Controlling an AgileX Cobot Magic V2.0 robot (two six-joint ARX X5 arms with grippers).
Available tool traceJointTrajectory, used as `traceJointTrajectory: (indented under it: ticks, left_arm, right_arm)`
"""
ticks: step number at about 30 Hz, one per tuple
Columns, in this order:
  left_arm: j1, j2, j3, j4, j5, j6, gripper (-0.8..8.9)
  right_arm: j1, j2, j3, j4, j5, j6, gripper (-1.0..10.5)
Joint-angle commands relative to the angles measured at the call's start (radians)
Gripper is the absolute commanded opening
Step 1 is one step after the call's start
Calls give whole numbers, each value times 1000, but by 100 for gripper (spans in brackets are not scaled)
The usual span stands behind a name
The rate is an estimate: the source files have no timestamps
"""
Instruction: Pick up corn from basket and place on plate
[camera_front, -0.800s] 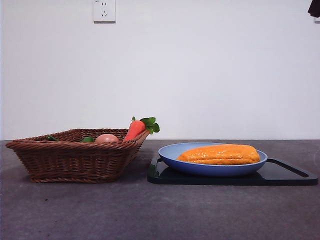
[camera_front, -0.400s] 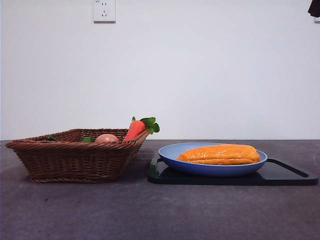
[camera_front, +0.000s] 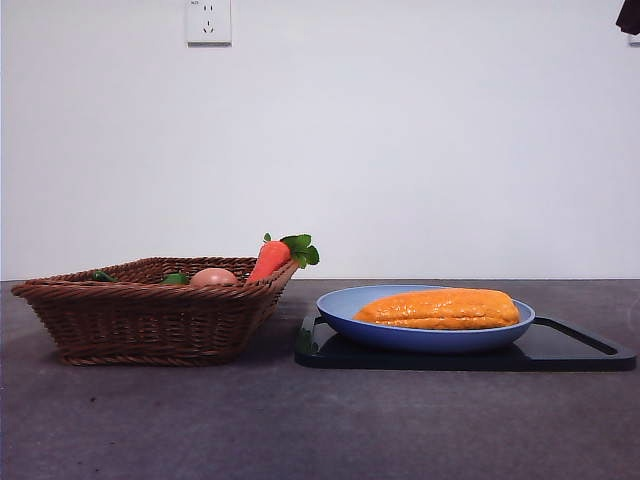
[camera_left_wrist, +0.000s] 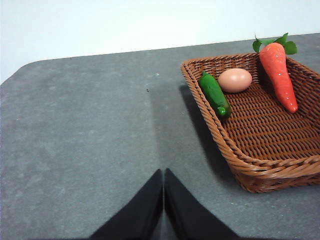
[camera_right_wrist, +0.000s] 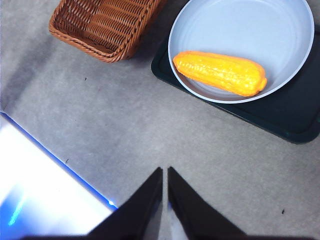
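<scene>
The orange-yellow corn (camera_front: 438, 309) (camera_right_wrist: 220, 73) lies flat in the light-blue plate (camera_front: 345, 308) (camera_right_wrist: 260, 30), nearly spanning it. The brown wicker basket (camera_front: 150, 320) (camera_left_wrist: 260, 165) (camera_right_wrist: 100, 30) stands left of the plate with no corn in it. My right gripper (camera_right_wrist: 164, 172) is shut and empty, high above the table, well back from the plate. My left gripper (camera_left_wrist: 163, 175) is shut and empty over bare table beside the basket. In the front view only a black tip (camera_front: 629, 15) shows at the top right corner.
The plate rests on a flat black tray (camera_front: 570, 350) (camera_right_wrist: 295, 115). The basket holds a carrot with green leaves (camera_left_wrist: 279, 70) (camera_front: 272, 257), a pink-orange egg and a green cucumber (camera_left_wrist: 215, 94). A bright white-blue surface (camera_right_wrist: 35, 190) borders the table.
</scene>
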Motion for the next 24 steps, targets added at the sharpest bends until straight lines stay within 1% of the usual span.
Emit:
traceJointTrajectory:
  ticks: [1,3,5,6,8,10,12,14,17,20,24]
  left_arm:
    - [4,-1,-18,-32,1,-4,7]
    - [4,-1,-18,-32,1,-4,7]
    - [4,-1,-18,-32,1,-4,7]
    - [4,-1,-18,-32,1,-4,6]
    - [4,-1,-18,-32,1,-4,7]
    - [4,-1,-18,-32,1,-4,7]
    - [4,-1,-18,-32,1,-4,7]
    - [4,-1,-18,-32,1,-4,6]
    - [4,-1,-18,-32,1,-4,7]
    - [4,-1,-18,-32,1,-4,7]
    - [4,-1,-18,-32,1,-4,7]
  right_arm:
    - [6,7,18,24,-2,-8,3]
    - [-4,-12,18,48,7,-46,3]
    - [-24,-38,17,102,17,-109,3]
    - [-39,-55,12,149,23,-137,3]
    - [-71,-93,-19,282,20,-163,3]
    - [-106,-140,-76,426,11,-151,3]
    - [-154,-204,-168,575,-13,-115,3]
    - [-200,-263,-263,693,-17,-89,3]
    - [-263,-381,-439,875,-12,-82,3]
    - [-293,-487,-579,999,22,-82,3]
    - [-311,-624,-735,1079,126,-82,3]
